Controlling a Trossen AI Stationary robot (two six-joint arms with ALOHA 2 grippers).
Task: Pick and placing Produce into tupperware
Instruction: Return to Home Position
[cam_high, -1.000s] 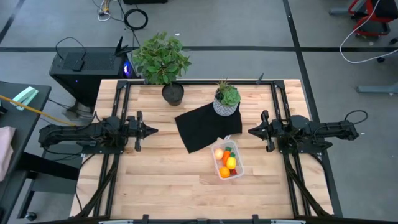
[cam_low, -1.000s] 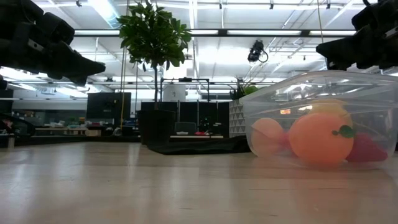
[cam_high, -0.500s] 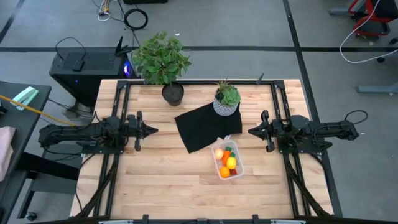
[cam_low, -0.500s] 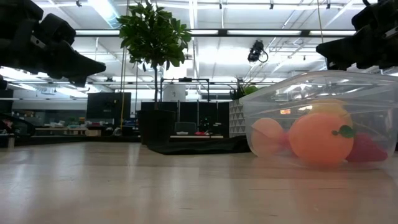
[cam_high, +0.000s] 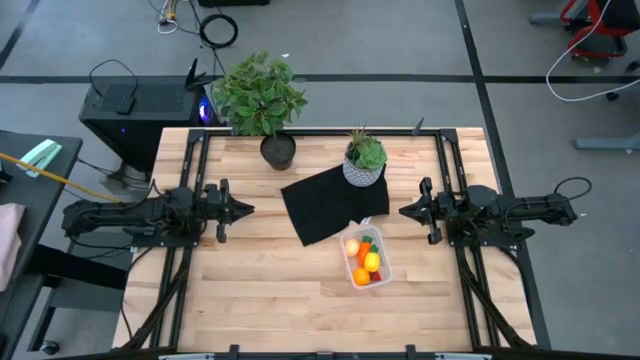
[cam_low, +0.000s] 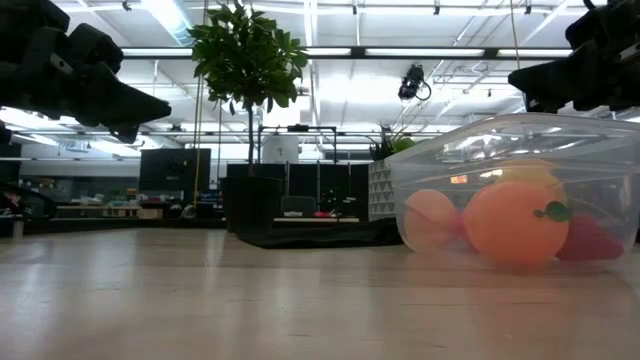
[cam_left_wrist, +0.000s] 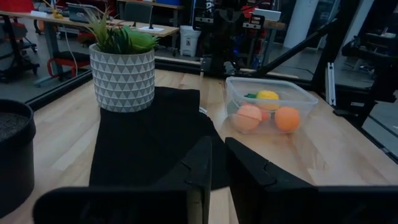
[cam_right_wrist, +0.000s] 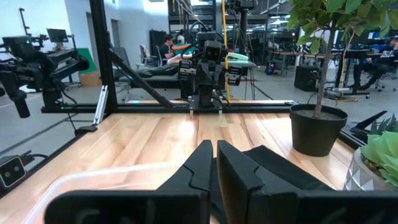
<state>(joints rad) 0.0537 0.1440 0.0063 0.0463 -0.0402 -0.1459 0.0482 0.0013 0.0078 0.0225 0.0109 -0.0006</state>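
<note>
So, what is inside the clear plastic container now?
Inside the tupperware: an orange ball, a pinkish ball, a yellow piece, a carrot and something small and red. Their undersides and anything beneath them are covered.

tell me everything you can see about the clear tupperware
The tupperware is a clear plastic rectangular box with rounded corners and no lid. It sits upright on the wooden table, right of centre, close beside the black mat. Inside lie an orange ball, a pinkish ball, a yellow piece and a red piece.
</note>
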